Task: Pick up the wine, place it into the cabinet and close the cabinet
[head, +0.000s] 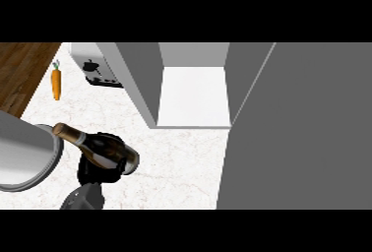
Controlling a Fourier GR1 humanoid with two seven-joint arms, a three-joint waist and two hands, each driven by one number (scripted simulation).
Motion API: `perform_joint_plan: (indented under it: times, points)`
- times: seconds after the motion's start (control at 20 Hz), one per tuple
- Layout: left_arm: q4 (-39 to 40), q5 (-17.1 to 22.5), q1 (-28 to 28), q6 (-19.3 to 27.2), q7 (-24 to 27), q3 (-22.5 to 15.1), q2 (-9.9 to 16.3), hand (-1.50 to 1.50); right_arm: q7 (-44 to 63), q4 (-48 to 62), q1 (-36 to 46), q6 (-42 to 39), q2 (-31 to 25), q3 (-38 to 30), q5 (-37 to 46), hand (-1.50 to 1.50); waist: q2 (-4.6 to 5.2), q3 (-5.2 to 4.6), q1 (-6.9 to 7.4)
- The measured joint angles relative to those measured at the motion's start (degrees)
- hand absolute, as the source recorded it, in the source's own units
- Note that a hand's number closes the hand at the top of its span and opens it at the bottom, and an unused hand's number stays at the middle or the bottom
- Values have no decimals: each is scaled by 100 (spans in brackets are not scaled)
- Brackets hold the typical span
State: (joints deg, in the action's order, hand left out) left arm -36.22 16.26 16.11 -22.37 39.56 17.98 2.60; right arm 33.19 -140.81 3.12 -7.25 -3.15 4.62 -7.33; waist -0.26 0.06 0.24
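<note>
You have the wine lifted, tilted over the counter with your left hand curled round it; placing it in the open cabinet and closing the door remain.

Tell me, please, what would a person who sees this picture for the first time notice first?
The eye falls first on the dark wine bottle, lying tilted at the lower left, with the black left hand curled round it above the pale counter. Next comes the open cabinet at the top centre, its white inside bare, with its large grey door filling the right side. A small orange carrot lies at the upper left.
</note>
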Motion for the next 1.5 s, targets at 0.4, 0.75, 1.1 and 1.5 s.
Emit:
perform_joint_plan:
  times: [0.4, 0.75, 1.1, 1.5]
  points:
    - [-1921, 632, -880, 680, -645, -1605, -221, 150, 90, 95, 223, 114, 86, 111, 16, -150, -5, 0, 11]
    - [-3346, 1249, -1288, 2103, -1194, -3034, -252, 150, -64, 65, 74, 60, 120, 186, 49, -150, 8, -3, -22]
    - [-3628, 1882, -1029, 3338, -1363, -3938, -258, 150, 42, 55, 103, -10, 29, 35, 7, -150, 20, -6, -48]
    - [-2857, 2507, -668, 3732, -792, -4328, -259, 150, 111, 131, 264, -48, 0, -109, -82, -150, 27, -8, -54]
